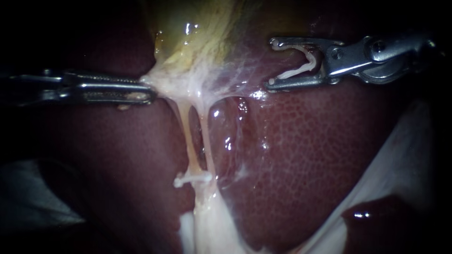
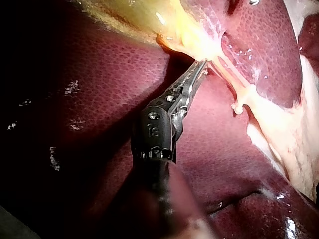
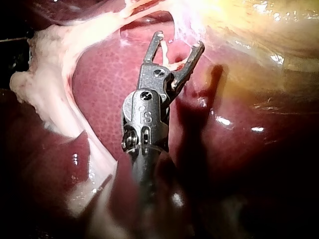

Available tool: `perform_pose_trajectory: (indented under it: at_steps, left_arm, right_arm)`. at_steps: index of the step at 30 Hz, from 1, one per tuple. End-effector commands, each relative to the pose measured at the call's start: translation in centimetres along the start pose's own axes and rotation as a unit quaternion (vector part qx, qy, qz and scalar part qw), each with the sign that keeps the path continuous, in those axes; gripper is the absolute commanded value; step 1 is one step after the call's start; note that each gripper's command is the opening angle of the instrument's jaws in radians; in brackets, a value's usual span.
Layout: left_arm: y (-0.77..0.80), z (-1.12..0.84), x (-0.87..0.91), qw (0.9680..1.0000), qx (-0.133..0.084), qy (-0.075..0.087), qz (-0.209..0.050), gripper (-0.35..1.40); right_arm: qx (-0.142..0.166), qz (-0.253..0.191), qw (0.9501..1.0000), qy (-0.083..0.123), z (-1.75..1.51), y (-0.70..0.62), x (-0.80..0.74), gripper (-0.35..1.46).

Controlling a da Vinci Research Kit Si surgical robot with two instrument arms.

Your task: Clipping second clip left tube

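My left instrument (image 1: 149, 91) (image 2: 202, 64) comes in level from the left, its jaws shut on pale tissue at the foot of the yellowish gallbladder (image 1: 197, 33) (image 2: 134, 15). From there two thin tubes run down, the left tube (image 1: 185, 136) beside the right tube (image 1: 207, 141). A white clip (image 1: 190, 178) (image 2: 238, 105) sits across them low down. My right instrument (image 1: 271, 64) (image 3: 178, 41) holds an open white clip (image 1: 306, 63) (image 3: 164, 52) seated between its wide jaws. It hangs to the right of and above the tubes, apart from them.
Dark red liver (image 1: 306, 155) lies under and around everything. A thin glistening film (image 1: 235, 80) spreads between the gallbladder and the right instrument. Pale fatty tissue (image 1: 207, 230) hangs below the tubes. White cloth (image 1: 405, 155) shows at the lower left.
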Motion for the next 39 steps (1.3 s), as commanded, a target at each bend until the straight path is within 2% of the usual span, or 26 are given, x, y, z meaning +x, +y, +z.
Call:
perform_pose_trajectory:
  at_steps: [1, 5, 8, 12, 18, 22, 29, 34, 39]
  left_arm:
    - [0.0, -0.01, 0.01, 1.0, 0.001, 0.002, 0.001, -0.35]
    - [0.01, -0.02, 0.01, 1.0, 0.001, 0.002, 0.001, -0.35]
    - [0.02, -0.02, 0.01, 1.0, 0.001, 0.002, 0.001, -0.35]
    - [0.02, -0.02, 0.01, 1.0, 0.001, 0.002, 0.001, -0.35]
    - [0.02, -0.03, 0.02, 1.0, 0.001, 0.002, 0.001, -0.35]
    - [0.02, -0.04, 0.02, 1.0, 0.002, 0.002, 0.001, -0.35]
    - [0.02, -0.04, 0.02, 1.0, 0.002, 0.002, 0.0, -0.35]
    - [0.02, -0.04, 0.02, 1.0, 0.002, 0.002, 0.0, -0.35]
    - [0.02, -0.04, 0.02, 1.0, 0.002, 0.002, 0.0, -0.35]
  right_arm:
    - [0.003, 0.0, 1.0, 0.002, 0.0, 0.0, 0.01, 0.49]
    - [0.015, 0.002, 0.9998, 0.008, 0.03, -0.06, 0.03, 0.49]
    - [0.027, 0.034, 0.999, 0.014, 0.1, -0.17, 0.06, 0.49]
    - [0.047, 0.071, 0.9961, 0.023, 0.29, -0.39, 0.1, 0.49]
    - [0.079, 0.135, 0.9871, 0.032, 0.66, -0.74, 0.07, 0.49]
    - [0.104, 0.171, 0.9792, 0.033, 0.91, -0.92, -0.03, 0.49]
    - [0.14, 0.217, 0.9656, 0.03, 1.29, -1.14, -0.25, 0.49]
    - [0.16, 0.237, 0.9579, 0.025, 1.49, -1.22, -0.4, 0.49]
    - [0.179, 0.241, 0.9537, 0.022, 1.64, -1.25, -0.6, 0.46]
